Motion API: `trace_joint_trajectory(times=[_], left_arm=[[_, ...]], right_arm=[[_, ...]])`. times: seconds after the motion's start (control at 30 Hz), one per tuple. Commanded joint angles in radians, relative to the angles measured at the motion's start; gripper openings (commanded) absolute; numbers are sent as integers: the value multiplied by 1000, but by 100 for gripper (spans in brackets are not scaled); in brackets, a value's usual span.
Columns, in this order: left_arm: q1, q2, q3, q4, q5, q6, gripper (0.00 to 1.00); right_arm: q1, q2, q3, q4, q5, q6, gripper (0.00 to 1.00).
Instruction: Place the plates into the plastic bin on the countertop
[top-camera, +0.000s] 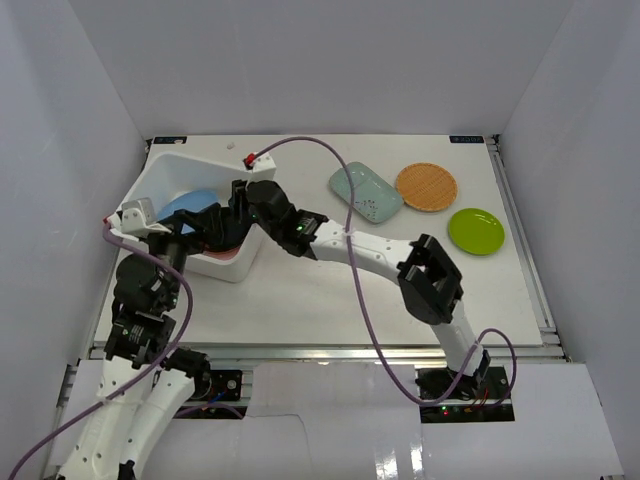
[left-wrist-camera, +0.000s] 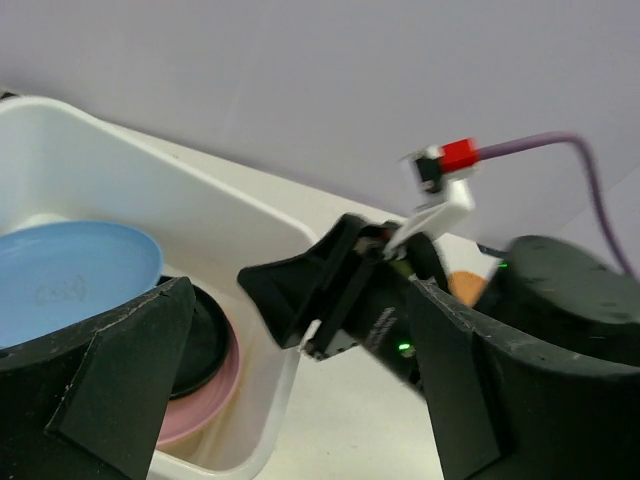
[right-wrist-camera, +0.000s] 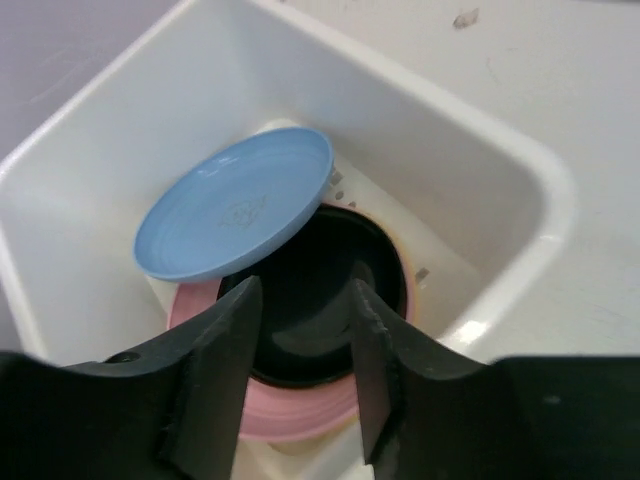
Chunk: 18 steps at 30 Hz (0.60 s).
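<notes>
Left wrist view: left gripper (left-wrist-camera: 300, 295) sits at the near end of the white rectangular plastic bin (left-wrist-camera: 120, 165), jaws spread wide, holding nothing.
Right gripper (right-wrist-camera: 305, 300): poised over the bin, jaws partly spread and empty, directly above the black round plate (right-wrist-camera: 340, 250).
In the bin: black plate lies on the pink round plate (right-wrist-camera: 305, 410); the light blue round plate (right-wrist-camera: 235, 205) rests tilted, its edge over the black one.
On the white countertop (top-camera: 330, 300): lime green round plate (top-camera: 476, 231) nearest, then the pale green rounded-rectangular dish (top-camera: 366, 192) and the orange textured round plate (top-camera: 426, 187) side by side, all well apart from the bin.
Progress: three plates visibly binned, three visibly waiting; roughly halfway, by appearances.
</notes>
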Motion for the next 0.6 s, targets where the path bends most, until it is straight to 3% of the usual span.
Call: trace_joint_trajectory(times=[0.0, 0.03, 0.2, 0.3, 0.4, 0.43, 0.5, 0.53, 0.57], left_arm=[[4, 79, 63, -30, 97, -54, 98], [5, 99, 69, -28, 125, -71, 98], [2, 263, 71, 83, 494, -221, 98], [-50, 396, 21, 230, 590, -301, 98], [-221, 543, 57, 254, 485, -287, 98], [-319, 582, 70, 258, 394, -264, 98], [-395, 704, 129, 265, 339, -251, 98], [-448, 744, 150, 265, 311, -244, 98], [-469, 798, 181, 265, 300, -240, 98]], right_arm=[[-53, -274, -117, 116, 1, -15, 47], [-68, -327, -254, 141, -19, -11, 42], [-266, -729, -603, 164, -74, 1, 8], [-444, -929, -778, 103, -108, 12, 8], [-680, -1059, -921, 38, -150, 57, 8], [-814, -1076, -959, 33, -207, 82, 13], [-938, -1090, -1050, 33, -297, 131, 22], [-1023, -1082, -1071, 35, -358, 169, 33], [-1048, -1055, -1087, 47, -389, 183, 39]])
